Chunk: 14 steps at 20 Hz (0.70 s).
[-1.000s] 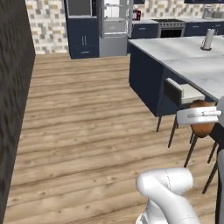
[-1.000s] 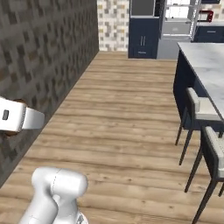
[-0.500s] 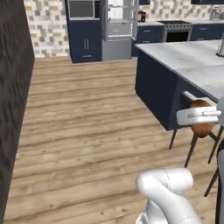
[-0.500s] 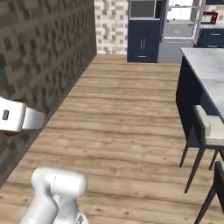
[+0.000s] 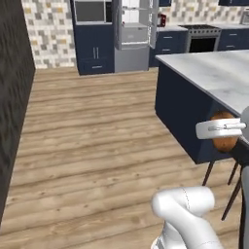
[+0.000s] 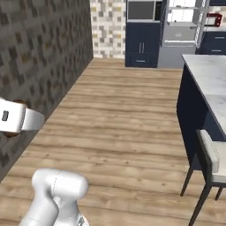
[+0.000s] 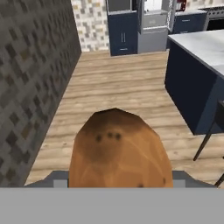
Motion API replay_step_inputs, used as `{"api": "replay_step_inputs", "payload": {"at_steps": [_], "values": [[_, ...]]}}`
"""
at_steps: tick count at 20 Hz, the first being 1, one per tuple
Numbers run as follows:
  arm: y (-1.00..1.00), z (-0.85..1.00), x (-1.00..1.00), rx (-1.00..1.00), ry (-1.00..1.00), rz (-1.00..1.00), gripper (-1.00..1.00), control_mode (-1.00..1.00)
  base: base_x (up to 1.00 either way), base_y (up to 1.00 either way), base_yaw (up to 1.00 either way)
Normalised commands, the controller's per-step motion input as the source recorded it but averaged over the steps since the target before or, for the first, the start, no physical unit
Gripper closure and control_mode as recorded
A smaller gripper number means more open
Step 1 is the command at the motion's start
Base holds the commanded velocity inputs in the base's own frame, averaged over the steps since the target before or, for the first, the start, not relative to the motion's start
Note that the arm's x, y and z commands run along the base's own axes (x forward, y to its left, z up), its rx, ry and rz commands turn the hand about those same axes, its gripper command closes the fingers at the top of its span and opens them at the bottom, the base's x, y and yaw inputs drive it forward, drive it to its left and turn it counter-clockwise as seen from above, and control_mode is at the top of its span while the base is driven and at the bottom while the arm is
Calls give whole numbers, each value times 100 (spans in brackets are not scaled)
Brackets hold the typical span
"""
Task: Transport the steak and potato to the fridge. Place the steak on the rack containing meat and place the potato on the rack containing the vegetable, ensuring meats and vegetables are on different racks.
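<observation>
Potato riding along in the hand

The hand (image 5: 221, 130) is clamped on the brown potato (image 7: 118, 151), held up in the air beside the dark blue island with its grey top (image 5: 214, 73); the fridge (image 5: 132, 34) stands open far across the wood floor (image 5: 87, 141)

Potato (image 7: 119, 151) hid the fingertips in hand view; its lower part was cut by the bottom band. In left base view, gripper (image 5: 220, 130) covered the middle of the potato. Fridge (image 5: 132, 34) racks were too far & small to tell contents. Stool (image 6: 212, 164) was cut by right edge.
</observation>
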Motion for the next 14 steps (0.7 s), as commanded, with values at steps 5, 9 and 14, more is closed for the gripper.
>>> {"api": "replay_step_inputs", "payload": {"at_steps": [5,9,14], "values": [[0,0,0,0,0,0,100,100,100,-32,0],[0,0,0,0,0,0,100,100,100,-17,0],[0,0,0,0,0,0,100,100,100,-13,0]]}}
